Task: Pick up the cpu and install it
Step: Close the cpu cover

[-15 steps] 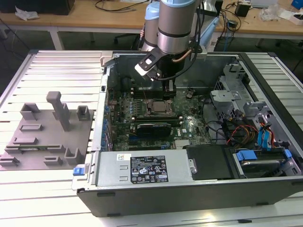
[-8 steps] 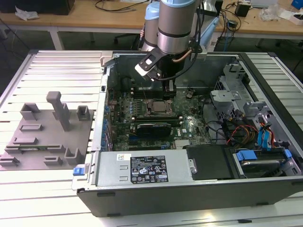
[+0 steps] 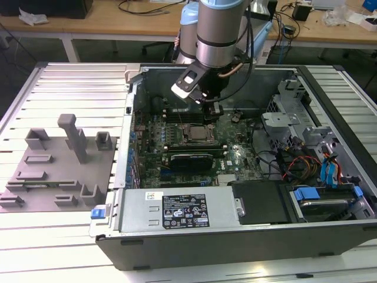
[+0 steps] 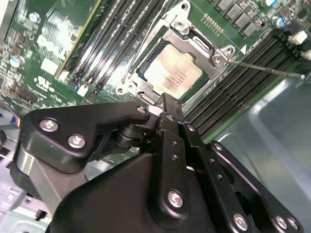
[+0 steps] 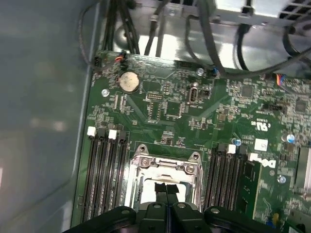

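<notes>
The cpu (image 4: 173, 73), a silvery square chip, lies flat inside the metal-framed socket (image 4: 200, 42) on the green motherboard. In the exterior view the cpu (image 3: 196, 133) sits mid-board in the open computer case. My gripper (image 4: 165, 101) hangs just above the socket's edge with its two black fingers pressed together and nothing between them. In the first wrist view the gripper (image 5: 166, 187) hovers over the socket frame (image 5: 165, 162), covering part of the chip. The exterior view shows the gripper (image 3: 211, 112) just behind the socket.
A thin metal lever (image 4: 265, 68) sticks out from the socket. Memory slots (image 5: 104, 174) flank it on both sides. The case's back wall (image 3: 165, 79), drive cages and cables (image 3: 300, 159) and a power supply (image 3: 177, 211) ring the board. A grey fixture (image 3: 56, 165) stands on the exterior view's left.
</notes>
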You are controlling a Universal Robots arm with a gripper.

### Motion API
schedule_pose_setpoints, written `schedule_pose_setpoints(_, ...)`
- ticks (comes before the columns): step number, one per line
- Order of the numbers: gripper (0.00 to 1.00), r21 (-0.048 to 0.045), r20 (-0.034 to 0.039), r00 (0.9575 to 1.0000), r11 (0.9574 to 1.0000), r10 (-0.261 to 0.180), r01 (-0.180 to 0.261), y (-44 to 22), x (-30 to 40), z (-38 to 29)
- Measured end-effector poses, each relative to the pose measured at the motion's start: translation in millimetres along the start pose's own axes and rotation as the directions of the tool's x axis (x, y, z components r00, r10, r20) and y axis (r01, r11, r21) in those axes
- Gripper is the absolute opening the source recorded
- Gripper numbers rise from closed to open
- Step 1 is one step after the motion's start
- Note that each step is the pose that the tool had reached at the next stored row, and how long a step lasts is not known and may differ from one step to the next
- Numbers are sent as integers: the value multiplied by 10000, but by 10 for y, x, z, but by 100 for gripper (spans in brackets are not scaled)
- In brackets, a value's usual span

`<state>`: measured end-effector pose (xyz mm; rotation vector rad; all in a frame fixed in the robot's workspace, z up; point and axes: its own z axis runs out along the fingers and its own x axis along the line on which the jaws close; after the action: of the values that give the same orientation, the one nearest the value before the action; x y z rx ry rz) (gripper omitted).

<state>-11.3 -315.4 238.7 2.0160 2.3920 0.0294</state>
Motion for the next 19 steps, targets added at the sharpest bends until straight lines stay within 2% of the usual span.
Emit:
schedule_pose_setpoints(2,11,1,-12,9986,9986,-525,525,0,0,0)
schedule_pose_setpoints(5,11,1,-25,9937,9937,-1118,1118,0,0,0)
schedule_pose_setpoints(10,11,0,-45,9811,9811,-1937,1937,0,0,0)
schedule_pose_setpoints(17,11,-4,-69,9545,9545,-2981,2981,0,0,0)
schedule_pose_setpoints(18,11,-5,-75,9477,9477,-3190,3190,0,0,0)
schedule_pose_setpoints(19,11,-6,-78,9432,9432,-3323,3323,0,0,0)
